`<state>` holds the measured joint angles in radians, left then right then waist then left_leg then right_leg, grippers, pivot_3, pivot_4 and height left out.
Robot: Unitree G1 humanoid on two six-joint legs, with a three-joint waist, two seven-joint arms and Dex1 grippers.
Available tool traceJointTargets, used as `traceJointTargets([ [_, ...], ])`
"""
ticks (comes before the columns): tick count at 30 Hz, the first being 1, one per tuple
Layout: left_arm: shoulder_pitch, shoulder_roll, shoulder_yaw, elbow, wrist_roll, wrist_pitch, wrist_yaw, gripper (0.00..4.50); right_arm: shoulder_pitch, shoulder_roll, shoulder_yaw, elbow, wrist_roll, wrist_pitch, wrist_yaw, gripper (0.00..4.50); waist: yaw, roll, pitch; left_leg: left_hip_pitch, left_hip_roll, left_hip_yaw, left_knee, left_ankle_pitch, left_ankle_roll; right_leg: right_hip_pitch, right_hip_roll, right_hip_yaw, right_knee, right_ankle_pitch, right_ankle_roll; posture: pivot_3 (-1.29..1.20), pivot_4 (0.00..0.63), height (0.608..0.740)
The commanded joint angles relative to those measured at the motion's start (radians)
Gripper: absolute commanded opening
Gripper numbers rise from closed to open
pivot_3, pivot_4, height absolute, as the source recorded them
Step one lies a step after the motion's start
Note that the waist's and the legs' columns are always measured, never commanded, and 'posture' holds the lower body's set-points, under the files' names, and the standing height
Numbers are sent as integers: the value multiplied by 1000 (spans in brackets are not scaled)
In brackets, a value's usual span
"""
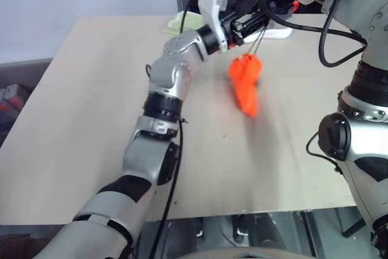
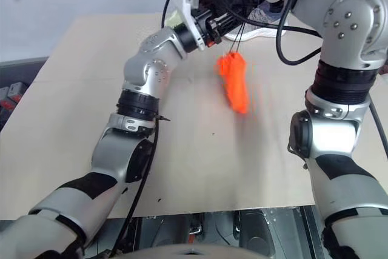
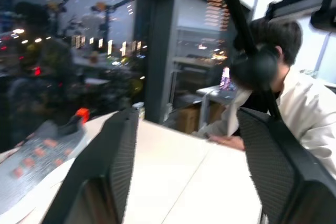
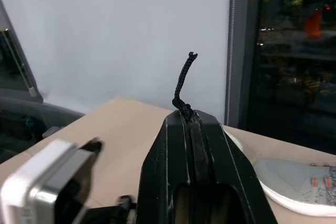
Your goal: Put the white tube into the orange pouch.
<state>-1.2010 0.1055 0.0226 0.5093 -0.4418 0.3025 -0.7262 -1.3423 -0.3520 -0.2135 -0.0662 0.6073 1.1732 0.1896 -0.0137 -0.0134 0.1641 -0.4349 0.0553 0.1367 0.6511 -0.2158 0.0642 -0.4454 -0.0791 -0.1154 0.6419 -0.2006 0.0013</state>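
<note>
at upper centre of the frame, the orange pouch dangled by its drawstring, pinched in the clenched right gripper; the left gripper gaped.

Your two head views are evenly and softly lit from above: the pale beige desk shows only faint, diffuse shadows and no glare. The bright orange fabric pouch hanging over it is smeared by motion blur, its edges ghosted. In your left wrist view the dark glass wall behind is dim and speckled with reflected lights, and the whole picture is streaked. Your right wrist view is sharper, with the thin dark braided drawstring crisp against a bright white wall.
</note>
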Motion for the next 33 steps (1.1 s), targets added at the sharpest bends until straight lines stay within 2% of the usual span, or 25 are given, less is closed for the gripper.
traceJointTargets([
  [1,-43,-10,25,-14,-37,1,-60,3085,-4,-8,-41,-63,16,10,-21,0,0,0,0,0,0,0,0,0,0,0,0,0,0,0,0,0,150,740],
  [6,-12,61,26,-17,-26,45,-128,3085,3,-14,-52,-87,18,25,-38,0,-4,0,0,0,0,0,0,0,0,0,0,0,1,0,0,0,150,740],
  [12,-3,158,14,67,73,-38,-134,3085,11,-4,-70,-110,32,42,-54,0,-4,0,0,1,1,0,0,0,0,0,1,1,1,0,0,0,150,740],
  [17,10,159,15,29,59,-17,-173,3085,17,-3,-70,-109,40,37,-58,0,5,0,0,-1,0,-1,0,0,0,0,-1,0,0,0,0,0,150,740],
  [20,5,180,25,69,84,-42,-164,3085,17,0,-71,-110,46,37,-60,0,1,0,0,-1,-1,-1,1,0,0,0,-1,-1,0,0,0,0,150,740],
  [24,-13,182,68,40,20,39,-184,3085,18,3,-71,-113,55,38,-63,0,-1,0,0,0,0,-1,1,0,0,0,0,0,1,0,0,0,150,740],
  [29,-82,234,68,197,103,-44,-143,3085,17,6,-72,-117,66,38,-67,0,-3,0,0,0,0,0,1,0,0,0,0,0,1,0,0,0,150,740],
  [33,-78,202,110,103,-19,90,-212,3085,19,6,-72,-119,74,38,-73,0,1,0,0,0,0,0,1,0,0,0,0,0,1,0,0,0,150,740],
])
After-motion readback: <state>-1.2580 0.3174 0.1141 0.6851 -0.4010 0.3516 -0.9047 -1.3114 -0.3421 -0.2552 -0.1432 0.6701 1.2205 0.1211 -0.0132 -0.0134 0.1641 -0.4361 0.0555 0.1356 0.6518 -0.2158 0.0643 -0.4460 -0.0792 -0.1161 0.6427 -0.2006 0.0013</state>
